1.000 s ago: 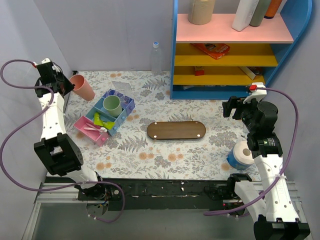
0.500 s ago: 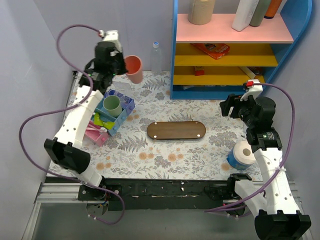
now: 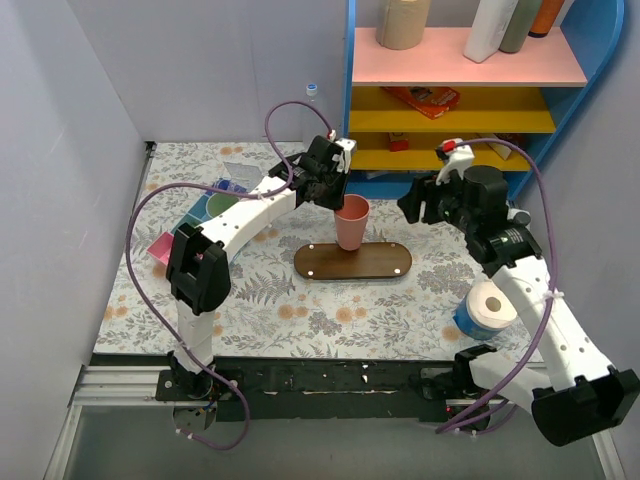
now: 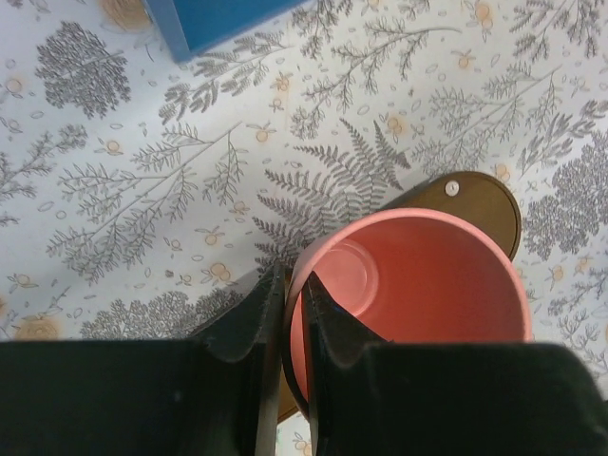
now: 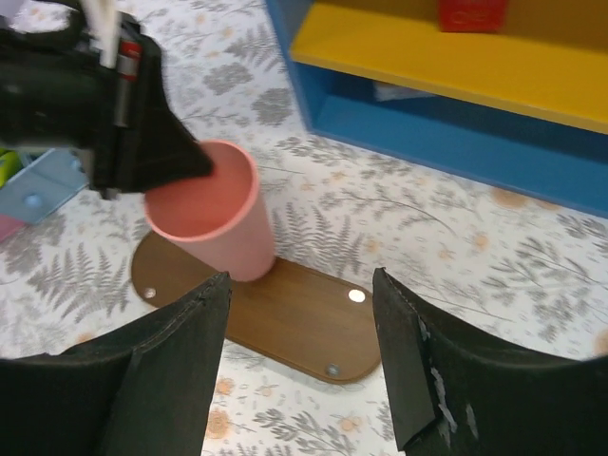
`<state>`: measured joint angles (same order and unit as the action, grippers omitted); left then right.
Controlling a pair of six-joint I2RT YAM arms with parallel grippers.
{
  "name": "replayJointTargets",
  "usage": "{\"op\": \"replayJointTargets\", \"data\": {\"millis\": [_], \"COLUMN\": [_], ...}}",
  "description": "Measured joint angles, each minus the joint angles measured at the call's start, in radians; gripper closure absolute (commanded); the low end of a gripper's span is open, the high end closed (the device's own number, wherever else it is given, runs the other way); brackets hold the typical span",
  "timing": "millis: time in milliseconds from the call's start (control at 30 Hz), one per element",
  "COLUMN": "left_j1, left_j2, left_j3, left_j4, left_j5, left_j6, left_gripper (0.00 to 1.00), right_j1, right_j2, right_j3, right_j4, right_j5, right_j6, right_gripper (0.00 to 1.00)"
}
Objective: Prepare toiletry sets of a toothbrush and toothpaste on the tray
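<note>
Left end effector [image 4: 293, 280] clenched on smooth pink tapered cup [image 3: 351, 222] rim | cup base at far edge of oval dark wooden tray [image 3: 385, 262], mid floral worktop [image 3: 260, 300] | right end effector [image 5: 302, 280] released, hovering beside tray

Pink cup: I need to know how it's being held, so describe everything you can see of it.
The pink cup is a plain salmon-pink tumbler, smooth like plastic, tapering to a narrower base and empty inside. The left gripper is shut on its rim, one of the fingers inside and one outside. The cup leans slightly, with its base at the far edge of the tray. I cannot tell whether it rests there.
</note>
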<state>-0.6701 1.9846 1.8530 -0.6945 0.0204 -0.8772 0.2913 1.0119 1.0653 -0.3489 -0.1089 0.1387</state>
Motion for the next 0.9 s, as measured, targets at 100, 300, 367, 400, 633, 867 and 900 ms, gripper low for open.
{"op": "replayJointTargets", "data": {"millis": [100, 300, 367, 400, 633, 867, 900], "left_j1": [-0.007, -0.023, -0.026, -0.026, -0.028, -0.035, -0.037], "left_j2": [-0.039, -0.131, -0.153, -0.164, -0.233, -0.244, -0.244], "left_j3": [-0.079, -0.222, -0.252, -0.267, -0.358, -0.387, -0.389], "left_j4": [0.027, 0.087, 0.112, 0.122, 0.208, 0.247, 0.249], "left_j5": [0.015, 0.014, 0.013, 0.012, -0.021, -0.048, -0.051], "left_j6": [-0.006, -0.017, -0.021, -0.024, -0.038, -0.043, -0.043], "left_gripper": [1.0, 1.0, 1.0, 1.0, 1.0, 1.0, 1.0], "right_j1": [0.093, 0.222, 0.245, 0.253, 0.259, 0.274, 0.281], "right_j2": [0.06, 0.185, 0.229, 0.252, 0.375, 0.426, 0.435], "right_j3": [0.05, 0.161, 0.188, 0.199, 0.258, 0.267, 0.271], "right_j4": [-0.008, -0.064, -0.069, -0.072, -0.123, -0.134, -0.138], "right_j5": [0.026, 0.163, 0.183, 0.188, 0.201, 0.2, 0.2], "right_j6": [0.018, 0.053, 0.061, 0.066, 0.1, 0.124, 0.125], "right_gripper": [0.34, 0.36, 0.38, 0.38, 0.46, 0.49, 0.49]}}
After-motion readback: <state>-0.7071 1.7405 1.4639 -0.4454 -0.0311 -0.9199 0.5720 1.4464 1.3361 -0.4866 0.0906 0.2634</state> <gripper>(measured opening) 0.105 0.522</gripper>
